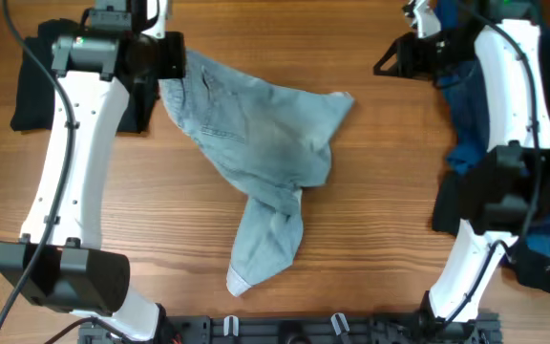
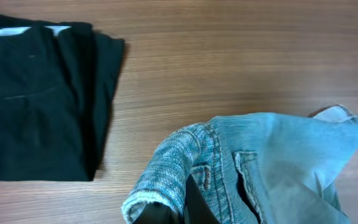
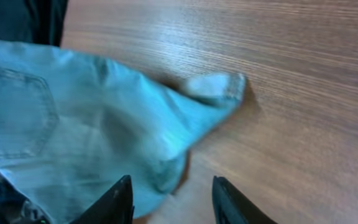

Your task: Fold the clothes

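Open room first: the table is showing bare wood from 2 to 5 o'clock, btwn the garment in the middle and the R arm. A narrower bare strip is running at 7–8 o'clock alongside the L arm. The far edge at 12 o'clock is also lying bare.

At 10 o'clock a folded black garment is sitting square, w/ its edges near the far L corner. In the L wrist view it is lying apart from the denim, w/ wood btwn them. Navy garments are heaping along the R edge from 2 to 4 o'clock, partly under the R arm.

The denim shorts are lying crumpled across the centre, not flat. Their long axis is running from 11 o'clock down to 6 o'clock. The waist end is pointing at 11 and one cuffed hem is pointing at 6. The other leg corner is sticking out toward 1 o'clock. A back pocket is facing up.

The L gripper is pinching the shorts' waist end, fingers pressed together on the cloth. The R gripper is hovering just off that 1 o'clock corner. Its fingers are standing spread, w/ nothing btwn them.
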`<state>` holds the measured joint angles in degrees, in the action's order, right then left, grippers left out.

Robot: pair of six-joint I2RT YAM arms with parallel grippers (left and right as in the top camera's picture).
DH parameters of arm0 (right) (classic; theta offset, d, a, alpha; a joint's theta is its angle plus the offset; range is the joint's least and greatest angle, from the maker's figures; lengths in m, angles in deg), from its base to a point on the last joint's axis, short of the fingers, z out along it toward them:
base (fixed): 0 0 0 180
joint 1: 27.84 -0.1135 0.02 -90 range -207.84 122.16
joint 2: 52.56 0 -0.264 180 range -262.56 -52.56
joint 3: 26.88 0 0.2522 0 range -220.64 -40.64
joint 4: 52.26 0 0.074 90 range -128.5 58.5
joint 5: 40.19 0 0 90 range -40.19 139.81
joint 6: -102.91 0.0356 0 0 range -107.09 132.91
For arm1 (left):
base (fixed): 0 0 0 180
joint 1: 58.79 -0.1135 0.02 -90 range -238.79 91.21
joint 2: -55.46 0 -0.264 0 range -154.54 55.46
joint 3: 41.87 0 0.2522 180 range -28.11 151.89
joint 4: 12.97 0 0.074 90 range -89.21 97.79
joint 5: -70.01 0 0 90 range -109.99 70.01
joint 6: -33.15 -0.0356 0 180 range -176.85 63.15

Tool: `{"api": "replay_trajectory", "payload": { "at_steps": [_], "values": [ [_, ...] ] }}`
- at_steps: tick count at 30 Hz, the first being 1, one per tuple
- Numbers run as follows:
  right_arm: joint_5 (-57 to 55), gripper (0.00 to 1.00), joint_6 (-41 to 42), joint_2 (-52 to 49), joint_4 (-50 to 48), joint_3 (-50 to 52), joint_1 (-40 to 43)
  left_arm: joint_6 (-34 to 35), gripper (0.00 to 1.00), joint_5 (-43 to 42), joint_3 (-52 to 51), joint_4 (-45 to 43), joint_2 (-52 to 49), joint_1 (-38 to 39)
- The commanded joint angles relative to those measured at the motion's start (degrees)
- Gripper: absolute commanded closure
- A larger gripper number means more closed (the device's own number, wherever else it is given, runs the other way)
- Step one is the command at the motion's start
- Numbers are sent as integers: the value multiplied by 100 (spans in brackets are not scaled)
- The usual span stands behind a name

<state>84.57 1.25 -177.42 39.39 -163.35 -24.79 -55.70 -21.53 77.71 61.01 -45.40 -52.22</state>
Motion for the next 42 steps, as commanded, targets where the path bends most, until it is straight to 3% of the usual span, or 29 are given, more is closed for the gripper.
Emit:
{"api": "replay_trajectory", "payload": {
  "at_steps": [1,9,16,21,25,31,38,42],
  "values": [
    [-522,58,345,-516,-175,-15,-173,-74,96,96,103,-61,-11,-31],
    [-592,57,1869,-1152,-1008,-13,-284,-70,96,94,103,-63,-11,-31],
    [-942,56,3840,-1624,-1714,-13,-713,-70,96,92,103,-35,-11,-31],
    [-1646,35,4583,-1698,-1825,-13,-1067,-70,96,94,103,-17,-11,-31],
    [-1740,32,4677,-1716,-1943,-13,-1276,-72,96,98,103,57,-11,-31],
    [-1674,37,4673,-1722,-1810,-13,-1314,-72,96,96,103,90,-11,-31],
    [-1469,64,4450,-1722,-1589,-13,-1353,-72,96,96,103,92,-11,-31],
    [-1370,64,4312,-1725,-1506,-13,-1386,-70,96,87,103,92,-11,-31]
  ]
}}
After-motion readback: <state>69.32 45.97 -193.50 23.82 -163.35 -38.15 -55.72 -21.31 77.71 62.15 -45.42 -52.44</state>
